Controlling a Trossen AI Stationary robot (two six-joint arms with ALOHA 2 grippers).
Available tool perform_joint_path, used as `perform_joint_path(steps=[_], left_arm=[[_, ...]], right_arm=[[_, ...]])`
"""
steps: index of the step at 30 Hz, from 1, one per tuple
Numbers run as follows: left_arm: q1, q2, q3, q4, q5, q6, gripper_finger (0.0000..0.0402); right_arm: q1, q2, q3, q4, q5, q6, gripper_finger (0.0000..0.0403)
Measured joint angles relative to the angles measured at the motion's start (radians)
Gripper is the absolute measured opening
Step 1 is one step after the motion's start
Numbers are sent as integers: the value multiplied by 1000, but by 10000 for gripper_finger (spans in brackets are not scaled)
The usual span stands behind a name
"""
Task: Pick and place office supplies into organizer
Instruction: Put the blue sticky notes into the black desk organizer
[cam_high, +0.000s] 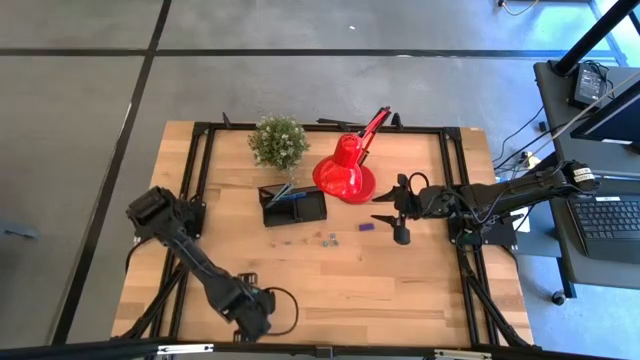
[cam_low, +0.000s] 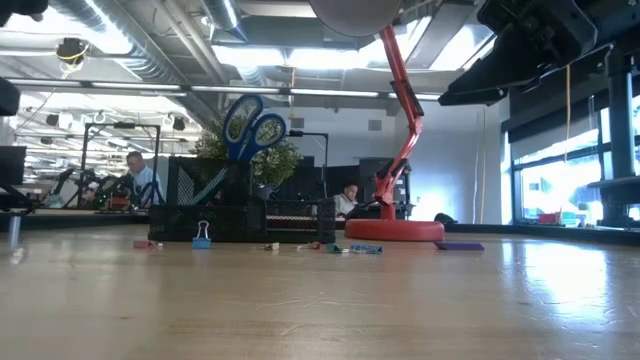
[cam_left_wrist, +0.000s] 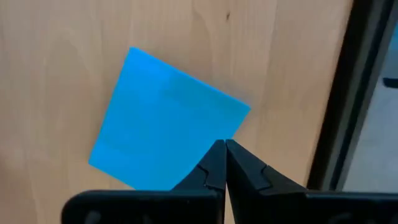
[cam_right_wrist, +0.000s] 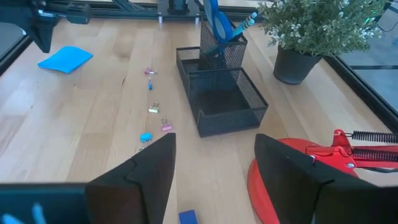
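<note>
The black mesh organizer (cam_high: 295, 205) (cam_right_wrist: 221, 93) stands mid-table. Blue-handled scissors (cam_low: 250, 125) (cam_right_wrist: 214, 18) and a pen (cam_right_wrist: 242, 25) stand upright in its cup compartment. Small clips (cam_high: 320, 238) (cam_right_wrist: 152, 109) lie loose in front of it, with a purple piece (cam_high: 365, 227) beside them. The blue sticky-note pad (cam_left_wrist: 165, 118) (cam_right_wrist: 65, 59) is near the table's near-left corner. My left gripper (cam_left_wrist: 224, 149) (cam_high: 252, 312) is at the pad's edge, shut. My right gripper (cam_right_wrist: 214, 168) (cam_high: 393, 215) hovers open by the lamp base, near the purple piece. My left gripper's shut fingertips (cam_left_wrist: 214, 158) point down at one edge of the blue pad (cam_left_wrist: 208, 146), close to a corner. Whether the tips touch the pad, I cannot tell.
The red desk lamp (cam_high: 345, 170) (cam_right_wrist: 298, 180) stands right of the organizer and close to my right gripper. The potted plant (cam_high: 278, 140) stands behind the organizer. Black frame rails (cam_high: 200, 180) run along the table's sides, one close to the pad (cam_left_wrist: 348, 93). Bare wood lies toward the near edge.
</note>
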Motion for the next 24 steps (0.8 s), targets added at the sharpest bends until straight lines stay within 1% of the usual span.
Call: perform_joint_path(steps=[3, 7, 10, 13, 17, 19, 24], left_arm=[[-6, 29, 13, -20, 1, -31, 2], [-6, 58, 13, -83, 39, -85, 1], [-6, 66, 13, -140, 53, -93, 2], [5, 64, -2, -150, 61, -73, 2], [26, 61, -26, -145, 69, 23, 1], [43, 61, -33, -154, 55, 93, 2], [111, 62, -37, -160, -52, 270, 1]], right_arm=[[0, 0, 0, 0, 0, -1, 222], [0, 1, 0, 0, 0, 0, 222], [0, 1, 0, 0, 0, 1, 222], [0, 1, 0, 0, 0, 2, 222], [0, 1, 0, 0, 0, 1, 222], [0, 1, 0, 0, 0, 1, 222], [0, 1, 0, 0, 0, 1, 222]])
